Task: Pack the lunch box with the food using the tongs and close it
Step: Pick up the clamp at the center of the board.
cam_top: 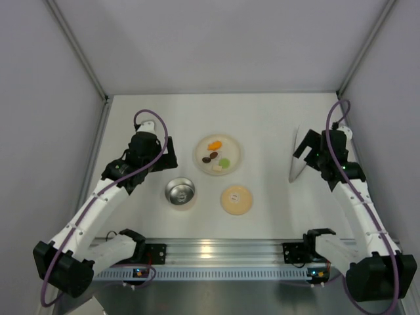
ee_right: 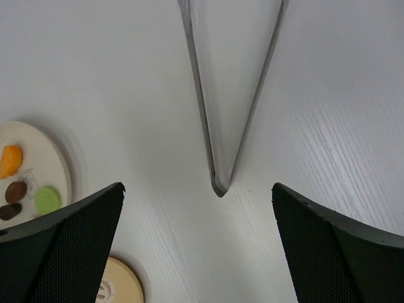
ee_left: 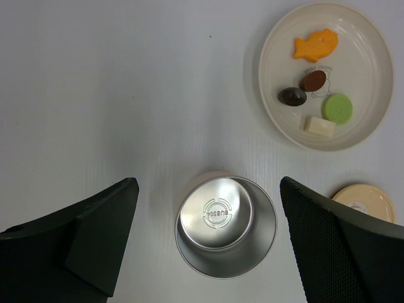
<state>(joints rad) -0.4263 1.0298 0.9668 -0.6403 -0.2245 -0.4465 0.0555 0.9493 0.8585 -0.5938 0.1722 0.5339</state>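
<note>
Tongs (cam_top: pixel 296 157): long axis near-far, joined end apparently pointing near.

I see a white table (cam_top: pixel 262 118). Directly on it: cream plate (cam_top: pixel 235 146) at centre, open steel lunch box (cam_top: pixel 180 192) near-left of the plate, its tan lid (cam_top: pixel 236 199) flat just right of it. The tongs (cam_top: pixel 294 163) are far right, joined end nearest. Nothing is touching.

5 food pcs (ee_left: pixel 313 80), 1 plate (ee_left: pixel 369 53), 1 lunch box (ee_left: pixel 225 227), 1 lid (cam_top: pixel 235 199), 1 tongs (ee_right: pixel 218 187)
</note>
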